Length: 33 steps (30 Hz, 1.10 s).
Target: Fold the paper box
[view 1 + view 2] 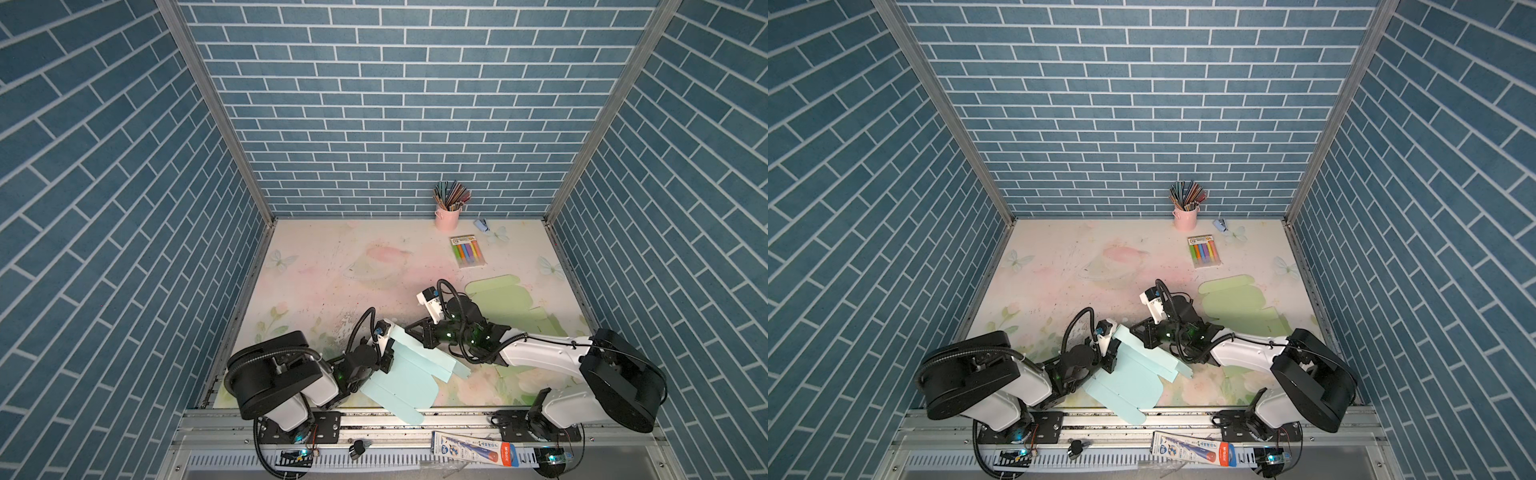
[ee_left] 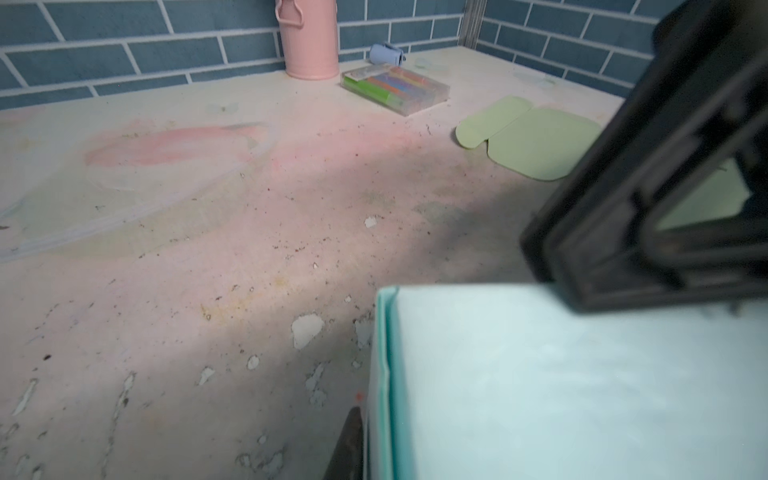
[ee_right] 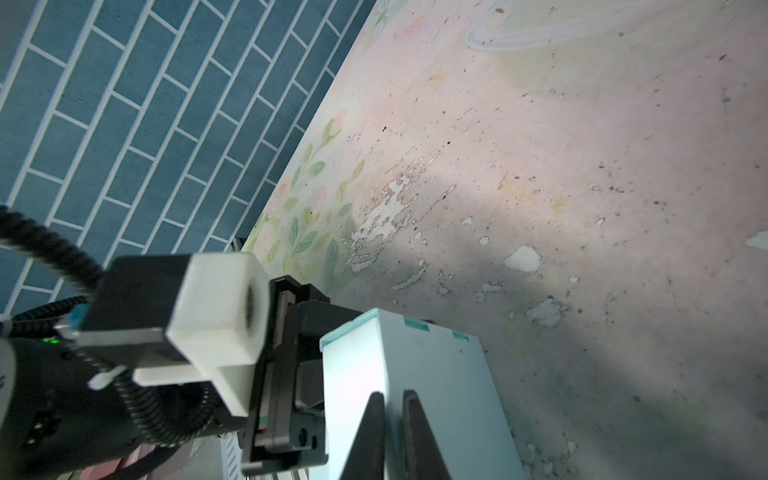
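Note:
The light blue paper box (image 1: 409,374) lies partly folded near the table's front edge, with one wall standing up and flat flaps reaching over the front rail. My left gripper (image 1: 388,358) is part open around the box's left wall. In the left wrist view only one finger (image 2: 351,444) shows beside that wall's edge (image 2: 384,374); the other is hidden behind the paper. My right gripper (image 3: 392,401) comes in from the right, its two fingers pinched almost together over the box's upright wall (image 3: 440,374). In a top view it sits at the box's far corner (image 1: 1136,332).
A flat green box blank (image 1: 509,303) lies at the right, partly under the right arm. At the back right stand a pink cup of pencils (image 1: 448,218), a marker pack (image 1: 468,251) and a small blue object (image 1: 482,224). A printed packet (image 1: 473,446) lies on the front rail.

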Available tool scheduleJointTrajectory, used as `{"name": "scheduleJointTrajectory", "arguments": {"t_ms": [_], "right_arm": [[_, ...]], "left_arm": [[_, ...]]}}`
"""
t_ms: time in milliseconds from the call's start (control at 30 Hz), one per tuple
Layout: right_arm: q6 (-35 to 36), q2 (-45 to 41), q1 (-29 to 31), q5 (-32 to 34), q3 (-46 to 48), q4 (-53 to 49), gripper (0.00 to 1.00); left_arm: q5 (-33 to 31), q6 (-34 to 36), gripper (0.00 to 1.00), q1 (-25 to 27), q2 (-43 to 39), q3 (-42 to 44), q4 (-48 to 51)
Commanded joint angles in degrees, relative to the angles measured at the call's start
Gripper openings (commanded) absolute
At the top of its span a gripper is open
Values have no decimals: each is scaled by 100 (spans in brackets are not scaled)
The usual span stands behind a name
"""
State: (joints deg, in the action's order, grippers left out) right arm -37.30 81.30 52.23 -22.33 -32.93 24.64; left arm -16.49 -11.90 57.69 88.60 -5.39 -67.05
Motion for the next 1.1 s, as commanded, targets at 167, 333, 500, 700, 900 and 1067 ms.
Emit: {"name": "scheduleJointTrajectory", "arguments": {"t_ms": [167,333,500,700,900,1067], "right_arm": [[-137,-6,26,123,199,-584,11],[-144,-49,29,158,225,-579,11],[-155,-63,28,176,234,-558,11],[-118,-176,8,218,174,-626,11],[575,-1023,-17,712,-135,-1368,13],[1500,-2506,-18,1548,-308,-2140,15]], "left_arm": [[-100,138,2,15,-14,-248,208],[-99,4,10,18,-157,-117,91],[-135,32,15,26,-529,-84,297],[-117,100,0,40,-724,-164,568],[-379,-187,0,39,-1227,-98,1007],[-1129,-668,0,26,-1983,-371,2427]]}}
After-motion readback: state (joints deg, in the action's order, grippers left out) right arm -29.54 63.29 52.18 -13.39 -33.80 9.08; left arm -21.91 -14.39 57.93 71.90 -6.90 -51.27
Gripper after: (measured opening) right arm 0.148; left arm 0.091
